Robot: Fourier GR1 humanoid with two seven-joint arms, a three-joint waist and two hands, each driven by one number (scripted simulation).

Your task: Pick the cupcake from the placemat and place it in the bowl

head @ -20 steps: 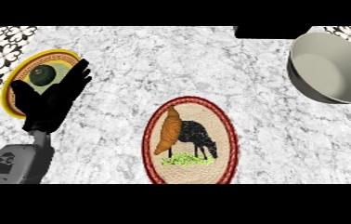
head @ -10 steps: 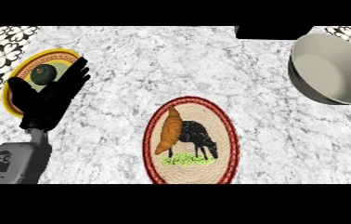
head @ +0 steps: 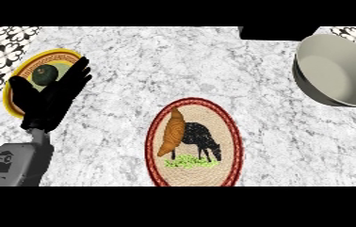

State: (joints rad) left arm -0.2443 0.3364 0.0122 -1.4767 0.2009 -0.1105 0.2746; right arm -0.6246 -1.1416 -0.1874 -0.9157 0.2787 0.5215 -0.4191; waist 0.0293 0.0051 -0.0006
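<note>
An oval woven placemat [head: 219,127] with a red rim and a black sheep picture lies at the counter's front centre. On its left half lies an orange-brown, elongated pastry [head: 172,133], shaped more like a croissant than a cupcake. A grey bowl [head: 330,73] stands at the right edge, partly cut off, with nothing visible inside. My left hand [head: 50,99] stays open at the left, fingers up, well away from the pastry and holding nothing. My right hand does not show.
A yellow plate [head: 59,56] sits at the far left, partly behind my left hand, with a dark green round fruit [head: 45,74] on it. A dark block [head: 274,32] lies at the counter's back edge near the bowl.
</note>
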